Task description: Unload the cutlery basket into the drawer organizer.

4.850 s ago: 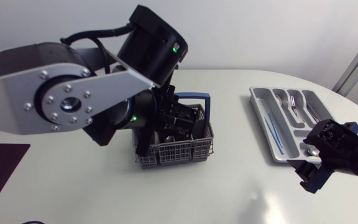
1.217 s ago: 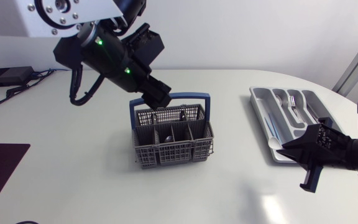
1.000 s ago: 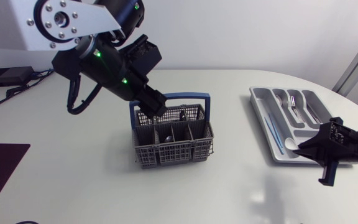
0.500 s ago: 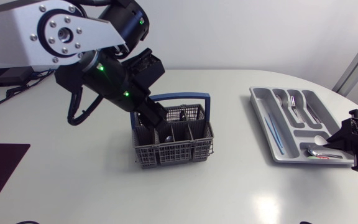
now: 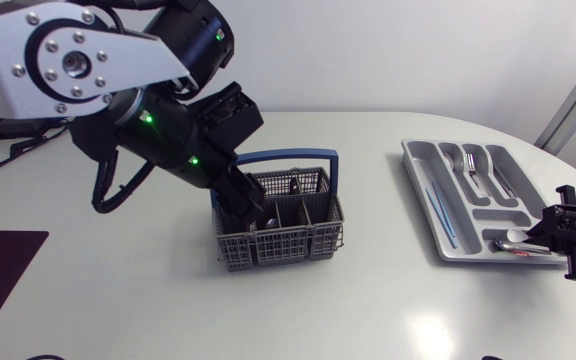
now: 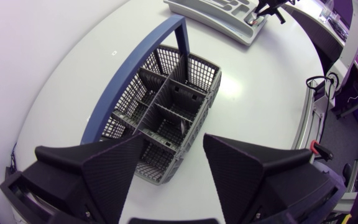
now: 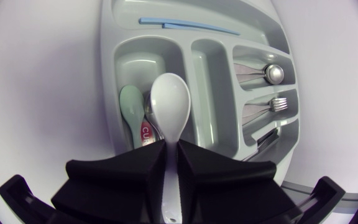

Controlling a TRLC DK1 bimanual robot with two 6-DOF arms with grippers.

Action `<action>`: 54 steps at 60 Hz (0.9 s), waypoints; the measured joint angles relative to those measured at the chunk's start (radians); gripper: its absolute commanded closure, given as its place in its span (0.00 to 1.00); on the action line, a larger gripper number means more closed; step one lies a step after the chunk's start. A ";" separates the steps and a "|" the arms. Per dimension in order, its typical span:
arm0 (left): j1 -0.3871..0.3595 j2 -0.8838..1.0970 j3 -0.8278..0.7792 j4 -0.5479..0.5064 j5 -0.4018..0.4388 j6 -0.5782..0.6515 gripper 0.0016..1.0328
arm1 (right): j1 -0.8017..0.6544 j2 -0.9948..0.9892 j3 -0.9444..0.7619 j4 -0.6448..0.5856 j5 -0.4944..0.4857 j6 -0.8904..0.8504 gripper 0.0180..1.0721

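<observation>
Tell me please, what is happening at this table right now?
The right gripper has its fingers shut on a white spoon and holds it over the drawer organizer, above the compartment where a pale green spoon lies. The left gripper hangs over the cutlery basket with its fingers open, holding nothing. At least one piece seems to lie inside the basket.

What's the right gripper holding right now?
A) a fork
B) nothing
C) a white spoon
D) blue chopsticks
C: in the right wrist view the right gripper is shut on the handle of a white spoon, with the spoon's bowl over the drawer organizer.
</observation>
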 measured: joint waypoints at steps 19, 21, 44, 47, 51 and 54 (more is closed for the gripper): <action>-0.013 -0.016 -0.031 0.009 0.000 0.026 0.33 | 0.000 -0.008 -0.052 0.032 -0.001 -0.003 0.57; -0.013 -0.017 -0.031 0.012 0.000 0.029 0.33 | 0.000 -0.016 -0.059 0.033 -0.003 -0.003 0.56; -0.041 -0.020 -0.107 0.082 0.000 0.087 0.34 | 0.013 -0.235 -0.134 -0.033 -0.113 0.132 0.46; -0.041 -0.020 -0.109 0.097 0.000 0.090 0.34 | 0.023 -0.250 -0.141 -0.064 -0.132 0.173 0.42; -0.041 -0.020 -0.117 0.136 -0.001 0.090 0.34 | 0.042 -0.281 -0.150 -0.113 -0.171 0.229 0.42; -0.041 -0.019 -0.130 0.161 0.000 0.089 0.34 | 0.056 -0.313 -0.164 -0.135 -0.190 0.271 0.42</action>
